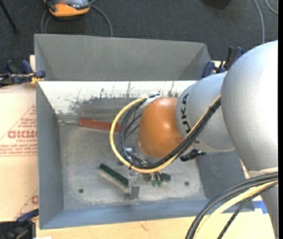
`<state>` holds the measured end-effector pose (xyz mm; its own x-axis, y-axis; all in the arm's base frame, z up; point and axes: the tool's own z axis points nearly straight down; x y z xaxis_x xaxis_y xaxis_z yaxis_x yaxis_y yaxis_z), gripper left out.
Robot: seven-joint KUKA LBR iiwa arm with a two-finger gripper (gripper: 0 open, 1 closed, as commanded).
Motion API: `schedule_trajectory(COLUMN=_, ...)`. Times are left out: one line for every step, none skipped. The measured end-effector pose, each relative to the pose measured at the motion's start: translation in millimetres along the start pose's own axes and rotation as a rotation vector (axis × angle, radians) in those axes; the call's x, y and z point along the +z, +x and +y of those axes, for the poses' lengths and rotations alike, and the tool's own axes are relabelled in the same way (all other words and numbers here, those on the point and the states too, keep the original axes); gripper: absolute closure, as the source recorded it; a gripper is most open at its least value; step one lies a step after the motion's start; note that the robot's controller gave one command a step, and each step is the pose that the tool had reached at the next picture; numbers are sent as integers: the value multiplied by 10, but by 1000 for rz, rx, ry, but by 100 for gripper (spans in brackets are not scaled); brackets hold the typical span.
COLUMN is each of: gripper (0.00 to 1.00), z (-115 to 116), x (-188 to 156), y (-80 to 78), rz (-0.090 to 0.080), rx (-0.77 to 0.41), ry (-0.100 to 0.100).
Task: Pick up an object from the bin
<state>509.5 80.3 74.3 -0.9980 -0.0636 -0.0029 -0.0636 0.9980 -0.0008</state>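
Inside the bin (49, 148), a long rod (94, 124) is being seen lying along the back wall, left of the arm (216, 118). Nearer the front, a flat bar (110, 174) is being found just left of the gripper (133, 189), and a small piece (159, 179) just right of it.

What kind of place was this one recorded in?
Probably a robotics lab's grasp-testing cell: a KUKA arm reaches down into a grey metal bin, with cabled orange devices lying on the dark floor behind it.
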Motion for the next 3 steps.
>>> schedule_trajectory(gripper=100, z=401, x=8, y=184, rz=-1, rx=133, ry=-3)
schedule_trajectory(gripper=100, z=306, x=9, y=118, rz=-3, rx=184, ry=-3)
schedule_trajectory(gripper=100, z=471, x=-1100, y=34, rz=1, rx=143, ry=-1)
